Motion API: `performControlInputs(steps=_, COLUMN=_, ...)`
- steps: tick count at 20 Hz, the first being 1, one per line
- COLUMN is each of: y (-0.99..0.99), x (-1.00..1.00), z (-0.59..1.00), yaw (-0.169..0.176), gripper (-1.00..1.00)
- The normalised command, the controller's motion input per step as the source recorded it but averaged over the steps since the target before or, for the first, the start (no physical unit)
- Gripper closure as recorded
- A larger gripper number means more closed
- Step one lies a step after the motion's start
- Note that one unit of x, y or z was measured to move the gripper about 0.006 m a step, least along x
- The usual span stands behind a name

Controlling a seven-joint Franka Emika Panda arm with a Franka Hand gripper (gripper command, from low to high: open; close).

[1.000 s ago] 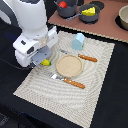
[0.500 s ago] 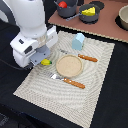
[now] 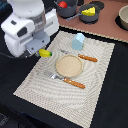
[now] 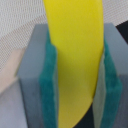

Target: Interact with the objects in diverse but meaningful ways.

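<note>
Smooth glossy plastic banana (image 4: 75, 60)

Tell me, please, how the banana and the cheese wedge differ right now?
The banana is long and curved; the cheese wedge is short and angular. The banana is clamped between the pincer's green pads, over the mat's edge; the cheese sits in a dark pan beyond the mat. Both are yellow.

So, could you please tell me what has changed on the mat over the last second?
Just the banana. The gripper has closed on the banana at the exterior view's left edge of the mat, and the arm has lifted it. The plate, the fork, the knife and the carton lie where they were.
</note>
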Motion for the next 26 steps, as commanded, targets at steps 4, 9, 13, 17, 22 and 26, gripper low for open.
performControlInputs(steps=4, y=-0.81, x=0.68, z=0.62, yaw=0.0, gripper=1.0)
performControlInputs(steps=9, y=-0.77, x=0.74, z=0.44, yaw=0.0, gripper=1.0)
performControlInputs(steps=13, y=-0.64, x=0.86, z=0.21, yaw=0.0, gripper=1.0)
performControlInputs(steps=17, y=-0.61, x=0.88, z=0.06, yaw=0.0, gripper=1.0)
performControlInputs(steps=22, y=-0.56, x=0.93, z=0.0, yaw=0.0, gripper=1.0)
performControlInputs(steps=26, y=-0.53, x=0.93, z=-0.07, yaw=0.0, gripper=1.0)
